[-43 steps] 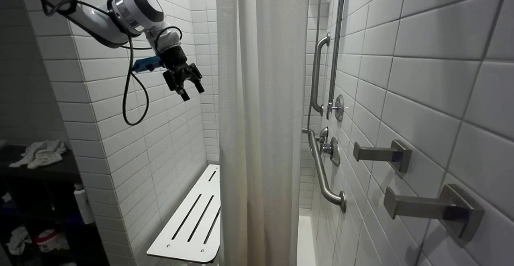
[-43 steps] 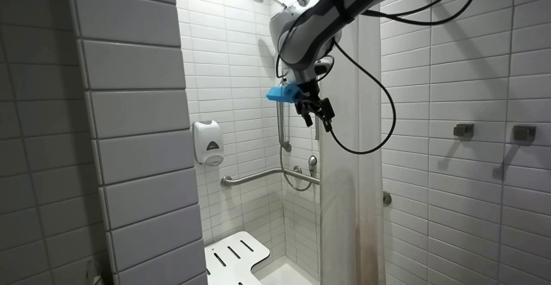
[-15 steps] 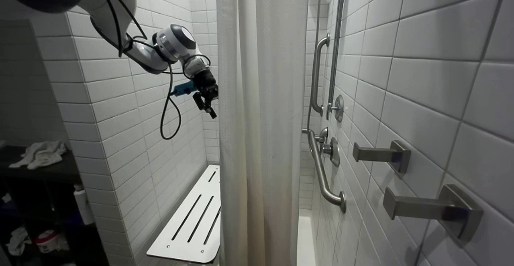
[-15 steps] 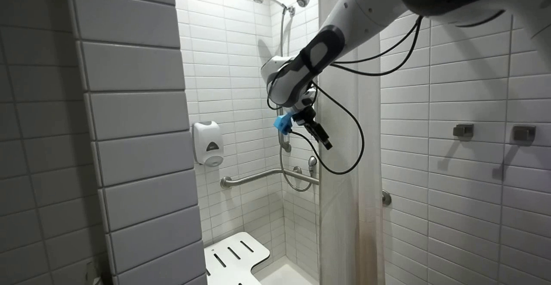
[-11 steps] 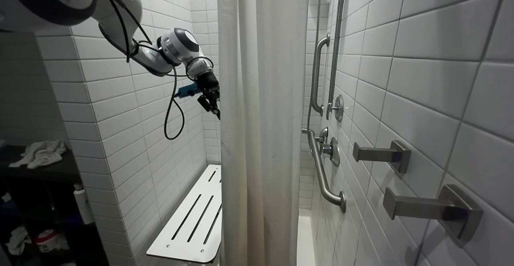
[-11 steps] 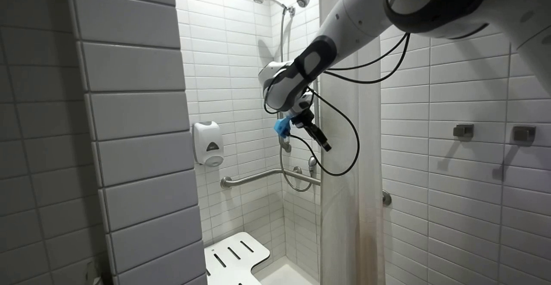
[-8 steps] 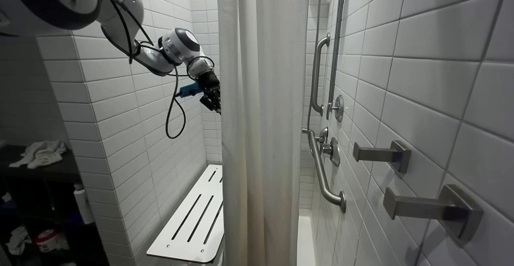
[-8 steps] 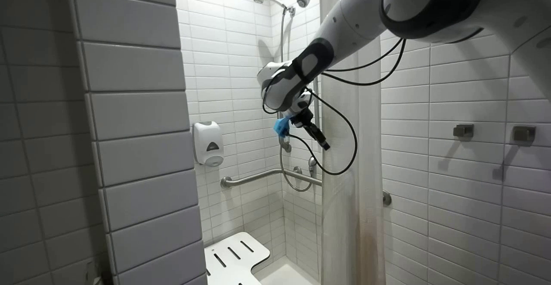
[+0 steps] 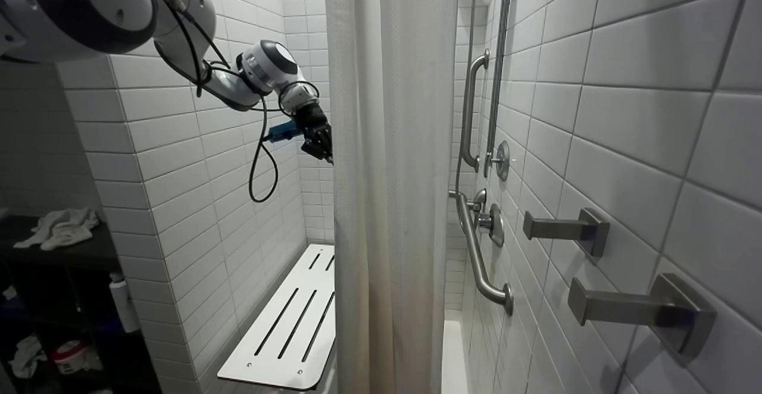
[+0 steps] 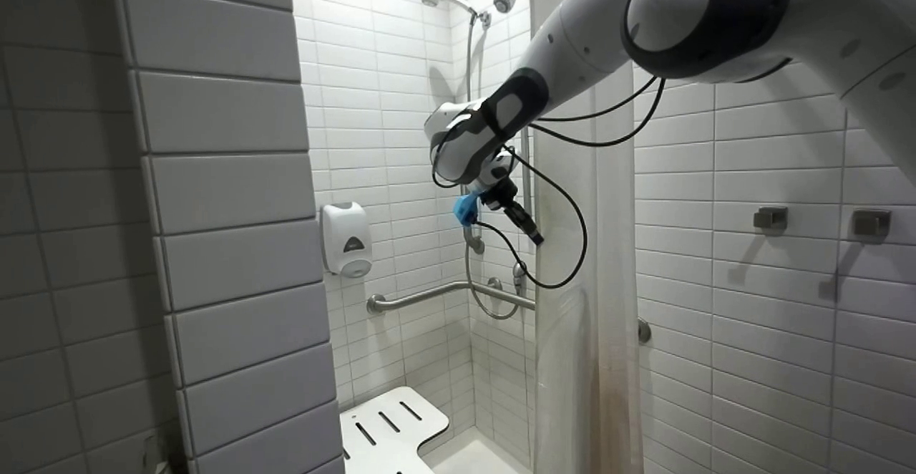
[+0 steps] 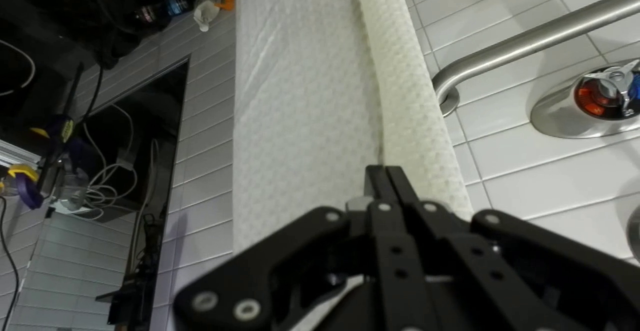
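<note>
Dark shelf (image 9: pixel 83 258); crumpled white cloth (image 9: pixel 62 228) on top.

White-tiled walls (image 10: pixel 379 80) enclose the space, more brightly lit at the far end and falling into shadow at the left in both exterior views. In an exterior view a slotted white seat (image 9: pixel 284 328) runs along the left side, and a strip of pale floor (image 9: pixel 453 358) shows to the right. Two square metal hooks (image 9: pixel 637 309) jut from the near right, steel grab bars (image 9: pixel 475 251) farther off. A dark shelf unit (image 9: pixel 71 257) stands at the left.
</note>
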Available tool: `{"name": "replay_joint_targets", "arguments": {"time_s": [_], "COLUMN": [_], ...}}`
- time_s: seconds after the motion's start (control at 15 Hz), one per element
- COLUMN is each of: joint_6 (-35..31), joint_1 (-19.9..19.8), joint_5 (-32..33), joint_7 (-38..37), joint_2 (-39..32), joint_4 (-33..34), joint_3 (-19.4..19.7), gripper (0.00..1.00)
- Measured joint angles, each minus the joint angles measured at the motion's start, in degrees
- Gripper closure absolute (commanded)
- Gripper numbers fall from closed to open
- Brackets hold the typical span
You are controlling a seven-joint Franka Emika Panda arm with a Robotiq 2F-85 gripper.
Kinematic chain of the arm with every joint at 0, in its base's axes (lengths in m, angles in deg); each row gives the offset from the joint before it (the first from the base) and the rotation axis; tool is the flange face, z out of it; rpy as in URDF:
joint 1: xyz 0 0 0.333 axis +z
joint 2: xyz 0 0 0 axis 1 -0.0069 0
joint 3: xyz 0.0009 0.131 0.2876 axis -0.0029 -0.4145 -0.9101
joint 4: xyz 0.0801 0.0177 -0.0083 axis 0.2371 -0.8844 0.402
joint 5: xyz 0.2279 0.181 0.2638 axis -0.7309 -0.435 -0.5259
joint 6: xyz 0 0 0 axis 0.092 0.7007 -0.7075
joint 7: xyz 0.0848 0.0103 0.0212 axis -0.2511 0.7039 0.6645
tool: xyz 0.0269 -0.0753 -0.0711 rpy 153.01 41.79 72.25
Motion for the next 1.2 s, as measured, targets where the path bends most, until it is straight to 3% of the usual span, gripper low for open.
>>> {"name": "replay_joint_targets", "arguments": {"time_s": [1.2], "joint_6": [-0.7], "joint_1": [3.8], "joint_5": [0.6], "joint_7": [0.5], "joint_2": [0.9], "joint_4": [0.4], "joint_3": [0.0], "gripper": [0.99]}}
